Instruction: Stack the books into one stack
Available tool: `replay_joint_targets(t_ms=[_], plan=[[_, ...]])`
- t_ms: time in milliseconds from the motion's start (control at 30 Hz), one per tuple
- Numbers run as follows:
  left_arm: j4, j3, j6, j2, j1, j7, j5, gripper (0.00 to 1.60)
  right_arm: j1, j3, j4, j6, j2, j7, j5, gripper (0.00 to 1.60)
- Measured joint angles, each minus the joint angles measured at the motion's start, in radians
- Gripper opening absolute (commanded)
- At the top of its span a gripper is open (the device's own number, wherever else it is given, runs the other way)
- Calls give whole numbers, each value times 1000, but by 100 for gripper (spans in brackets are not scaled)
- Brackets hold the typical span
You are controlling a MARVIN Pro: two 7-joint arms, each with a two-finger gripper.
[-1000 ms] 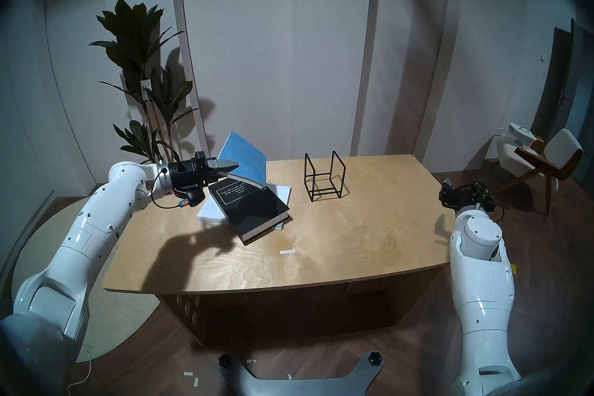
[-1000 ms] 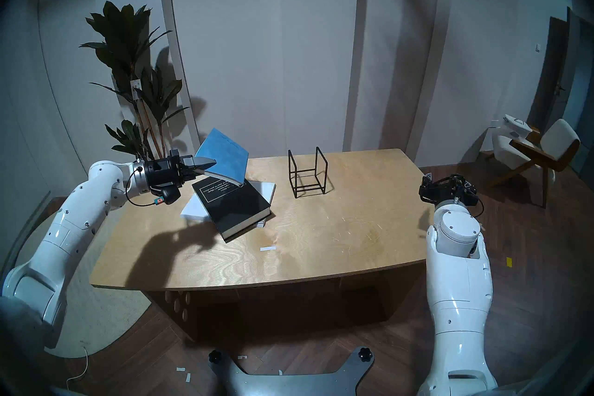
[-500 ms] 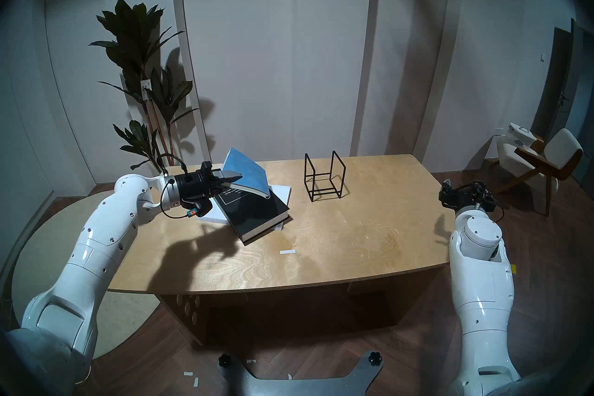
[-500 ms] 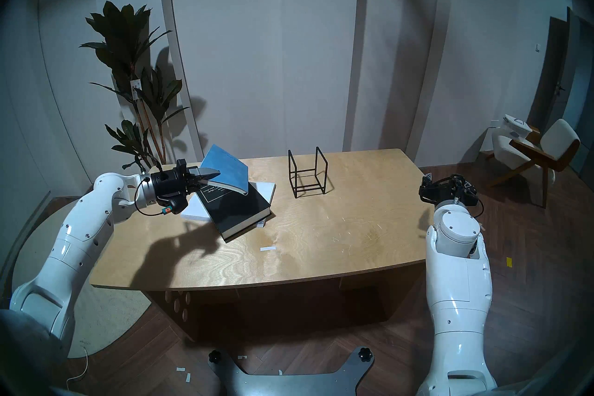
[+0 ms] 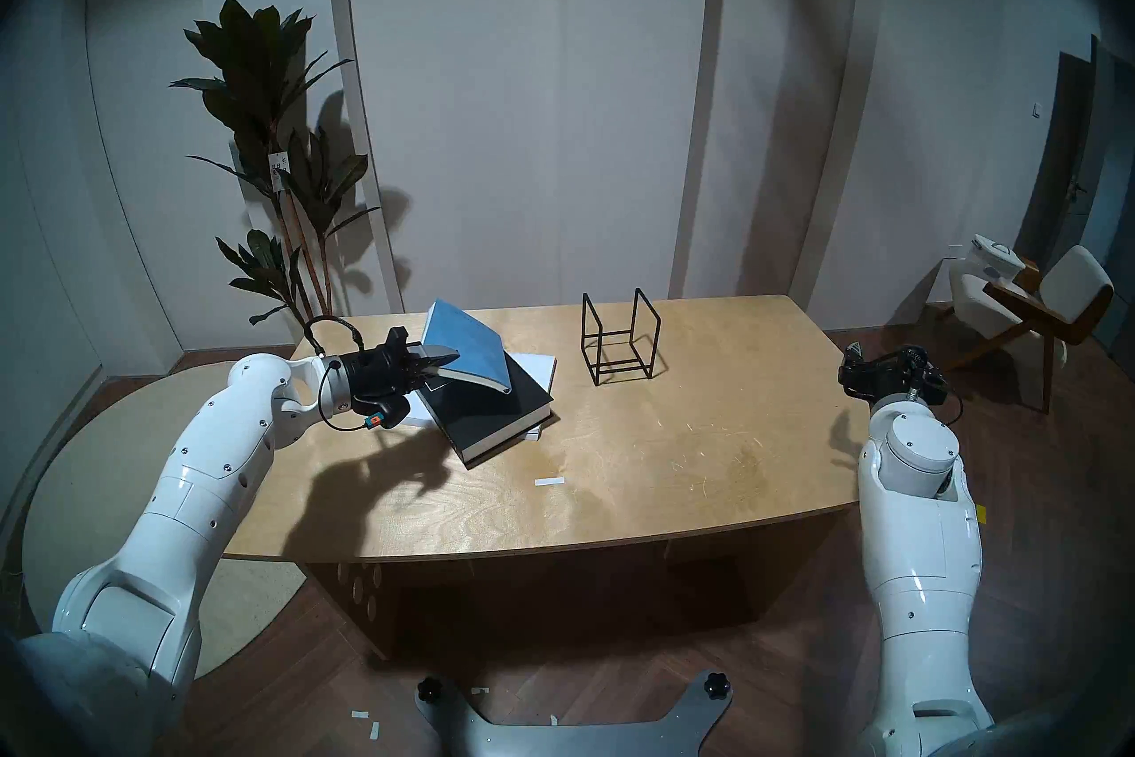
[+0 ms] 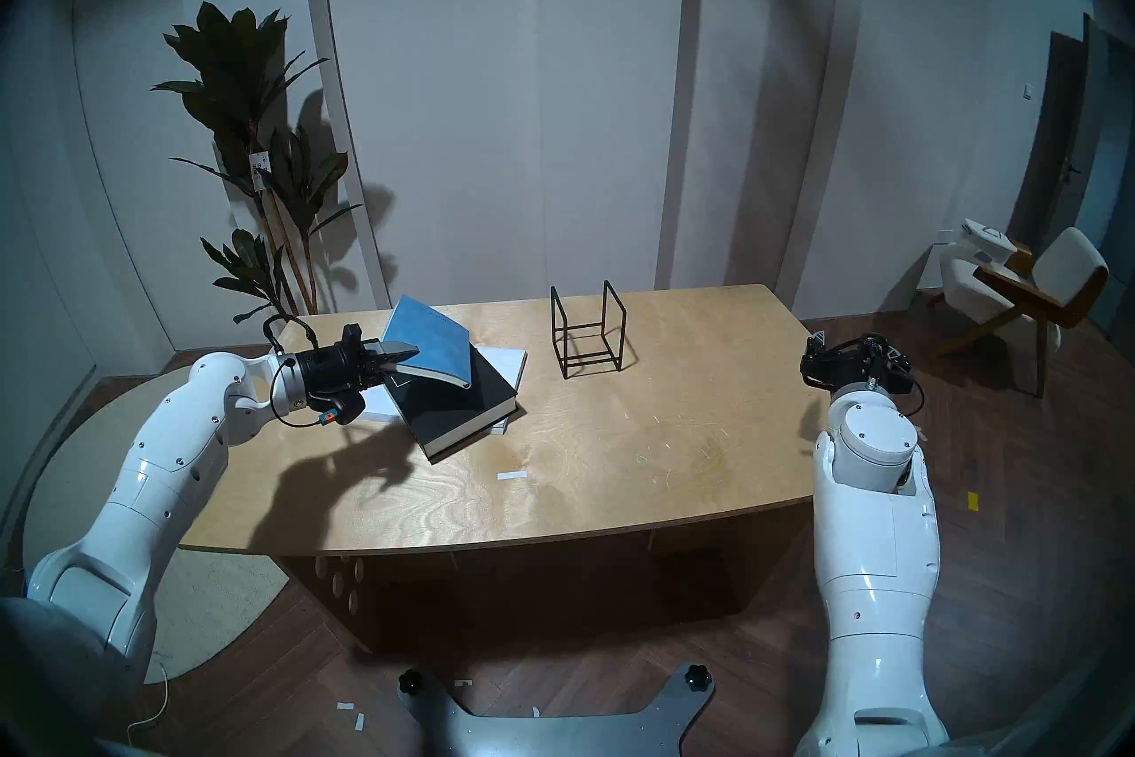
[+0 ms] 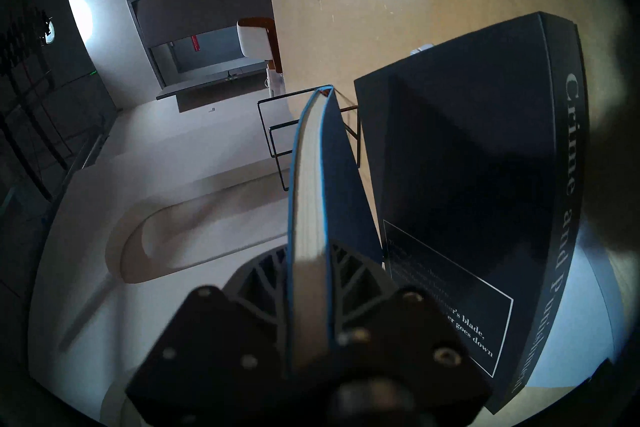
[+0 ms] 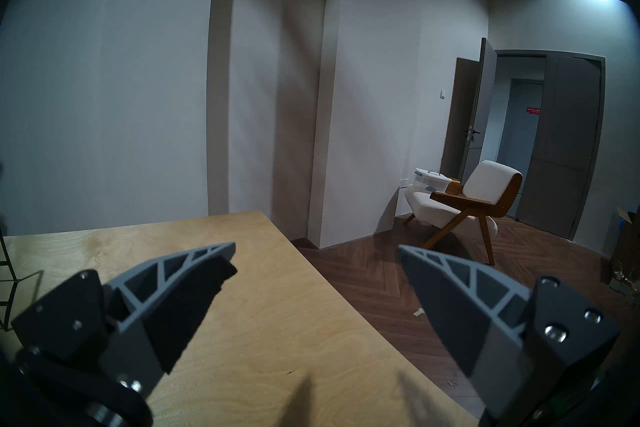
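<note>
My left gripper is shut on the near edge of the thin blue book. It holds that book tilted over the thick black book, its lower right corner down near the black cover. The black book lies skewed on the white book, at the table's back left. My right gripper hangs open and empty over the table's right edge.
A black wire-frame rack stands to the right of the books on the wooden table. A white tape strip lies near the middle. A plant stands behind the left corner, a chair at far right.
My left arm has lowered with the blue book, which now tilts flatter and sits closer over the black book. The right arm has not moved.
</note>
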Motion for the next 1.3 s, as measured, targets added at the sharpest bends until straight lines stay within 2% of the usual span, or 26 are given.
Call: replay_joint_targets(t_ms=[400, 433, 467, 767, 1167, 1300], plan=[[86, 56, 12, -1, -31, 42, 108, 0, 0, 2, 0, 0, -2, 2, -3, 160], [102, 66, 13, 3, -39, 51, 127, 62, 0, 2, 0, 0, -2, 2, -3, 160], [105, 69, 13, 4, -41, 53, 131, 160, 1, 2, 0, 0, -2, 2, -3, 160], [80, 166, 44, 52, -89, 128, 316, 160, 2, 3, 1, 0, -3, 4, -6, 160], [-35, 329, 98, 128, -131, 261, 579, 160, 4, 5, 2, 0, -4, 8, -9, 160], [-54, 387, 142, 162, -148, 316, 678, 160, 4, 6, 2, 0, -5, 9, -10, 160]])
